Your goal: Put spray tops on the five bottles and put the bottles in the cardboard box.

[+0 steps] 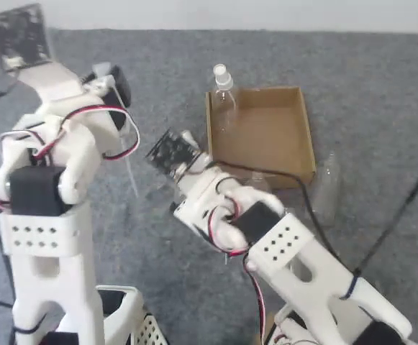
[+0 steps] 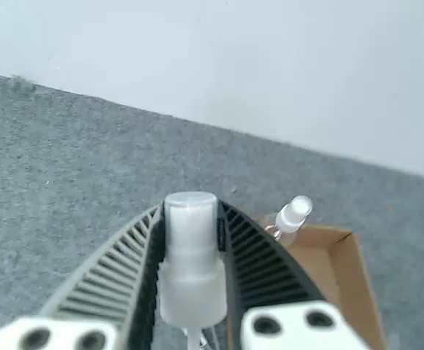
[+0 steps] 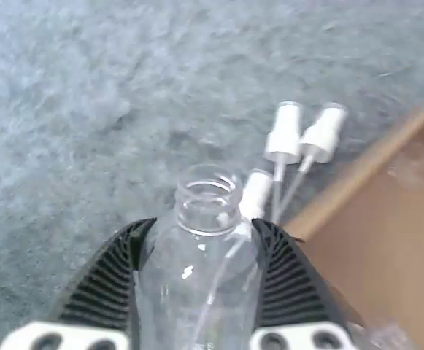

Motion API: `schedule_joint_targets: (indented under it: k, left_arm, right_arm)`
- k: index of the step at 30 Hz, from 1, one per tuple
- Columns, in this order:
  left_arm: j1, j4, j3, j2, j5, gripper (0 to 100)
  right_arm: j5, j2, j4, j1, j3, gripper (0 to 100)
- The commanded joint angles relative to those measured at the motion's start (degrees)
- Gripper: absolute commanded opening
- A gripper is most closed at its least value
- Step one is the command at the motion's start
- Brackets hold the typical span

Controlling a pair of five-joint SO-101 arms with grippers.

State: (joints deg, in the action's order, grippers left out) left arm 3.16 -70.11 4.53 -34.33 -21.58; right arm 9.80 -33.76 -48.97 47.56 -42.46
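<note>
Left wrist view: spray top (image 2: 191,255), light rigid plastic, dip tube probably easily bent, pinched at the collar in left hand (image 2: 190,213). Right wrist view: open bottle (image 3: 204,248), clear, likely light and slippery, clasped below the neck in right hand (image 3: 204,227), beside cardboard box (image 3: 365,240); grip firmly at the shoulder

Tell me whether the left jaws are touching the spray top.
Touching. The left wrist view shows the left jaws pressed against both sides of the spray top, no gap.
</note>
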Motion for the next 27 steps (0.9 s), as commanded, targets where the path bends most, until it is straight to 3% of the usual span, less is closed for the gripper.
schedule_joint_targets:
  k: [1, 11, 21, 27]
  left_arm:
    - [-0.3, 0.2, -3.5, -2.3, -2.7, 1]
    - [0.3, 2.2, -2.0, -4.7, -4.5, 1]
    - [-0.2, 20.0, 20.7, -18.8, -0.7, 1]
    - [-0.5, 28.4, 27.6, -21.9, -0.6, 1]
  right_arm:
    - [-0.4, -3.2, 7.7, 2.9, -2.1, 0.7]
    - [-4.0, -3.3, 24.9, 4.0, -11.2, 0.6]
    - [-5.4, -3.3, 28.7, 4.1, -14.0, 0.6]
    - [-5.5, -3.3, 29.2, 4.8, -15.2, 0.6]
